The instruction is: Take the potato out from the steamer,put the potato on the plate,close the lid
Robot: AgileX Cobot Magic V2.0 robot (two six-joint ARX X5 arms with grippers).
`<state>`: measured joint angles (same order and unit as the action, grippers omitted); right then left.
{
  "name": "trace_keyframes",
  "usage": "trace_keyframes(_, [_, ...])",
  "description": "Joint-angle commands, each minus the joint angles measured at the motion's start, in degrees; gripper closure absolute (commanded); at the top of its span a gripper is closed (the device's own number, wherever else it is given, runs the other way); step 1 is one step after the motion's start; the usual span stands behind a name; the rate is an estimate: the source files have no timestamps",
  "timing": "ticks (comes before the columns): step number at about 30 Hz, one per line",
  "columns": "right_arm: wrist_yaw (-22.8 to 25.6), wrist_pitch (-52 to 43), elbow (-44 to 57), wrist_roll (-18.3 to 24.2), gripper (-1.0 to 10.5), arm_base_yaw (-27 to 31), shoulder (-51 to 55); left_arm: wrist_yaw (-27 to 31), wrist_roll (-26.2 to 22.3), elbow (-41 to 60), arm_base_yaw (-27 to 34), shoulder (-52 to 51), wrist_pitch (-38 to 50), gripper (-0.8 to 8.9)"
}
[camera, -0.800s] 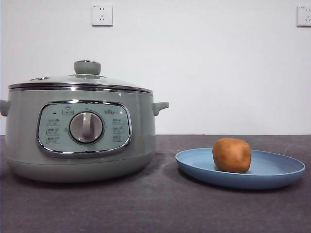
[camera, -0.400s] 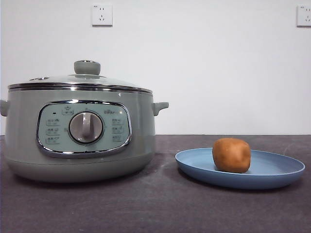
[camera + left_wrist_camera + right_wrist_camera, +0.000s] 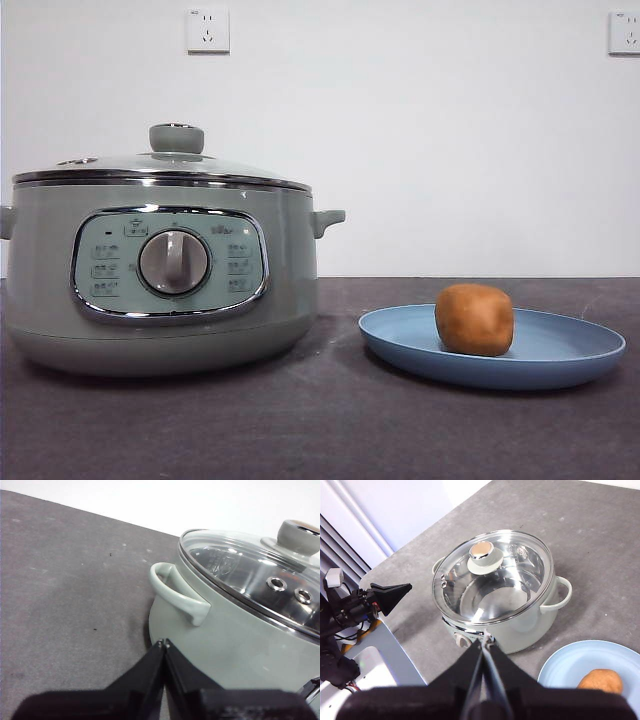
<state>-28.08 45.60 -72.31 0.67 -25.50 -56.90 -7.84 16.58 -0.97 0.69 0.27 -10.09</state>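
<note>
The sage-green steamer [image 3: 165, 265] stands at the left of the table with its glass lid [image 3: 160, 165] seated on the rim. An orange-brown potato [image 3: 474, 319] rests on the light-blue plate [image 3: 560, 355] to the steamer's right. My left gripper [image 3: 163, 643] is shut and empty, low beside the steamer's side handle [image 3: 177, 592]. High above the table, my right gripper [image 3: 487, 638] is shut and empty, looking down on the steamer [image 3: 520, 622], the lid [image 3: 495, 580], the potato [image 3: 600, 681] and the plate [image 3: 565, 667]. Neither gripper shows in the front view.
Two wall sockets [image 3: 207, 30] hang on the white wall behind. The dark grey tabletop [image 3: 320, 430] spreads in front of the steamer and plate. In the right wrist view the left arm [image 3: 385, 596] and its cabling sit off the table's edge.
The whole front view has shifted a few pixels to the left; the steamer, lid, potato and plate keep their places relative to each other.
</note>
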Motion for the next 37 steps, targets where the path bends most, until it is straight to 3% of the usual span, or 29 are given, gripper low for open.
trace_keyframes(1, [-0.07,-0.13,0.02,0.28,9.5,-0.07,0.07,0.24,-0.04,0.72,0.15,-0.15,0.04,8.17])
trace_keyframes(18, [0.17,-0.37,0.02,0.55,9.5,-0.04,0.09,0.24,-0.07,0.72,0.11,-0.15,0.04,8.17])
trace_keyframes(20, [3.72,0.00,0.02,2.27,9.5,0.04,0.26,0.24,-0.04,0.72,0.11,-0.15,0.04,8.17])
trace_keyframes(24, [17.38,2.84,0.48,2.51,9.5,1.97,0.83,0.24,-0.04,0.72,0.11,-0.15,0.04,8.17])
trace_keyframes(26, [20.09,1.92,2.58,1.49,9.5,4.90,2.38,0.26,-0.07,0.72,0.11,-0.15,0.04,8.17])
trace_keyframes(30, [17.16,-11.13,15.37,0.68,9.5,11.80,9.20,0.24,-0.07,0.72,0.11,-0.15,0.04,8.17])
trace_keyframes(32, [14.49,-21.11,25.29,-1.68,9.5,15.23,14.23,0.26,-0.04,0.72,0.11,-0.15,0.04,8.17])
trace_keyframes(37, [14.71,-41.00,47.74,-8.15,9.5,22.36,26.32,0.26,-0.04,0.72,0.11,-0.15,0.04,8.17])
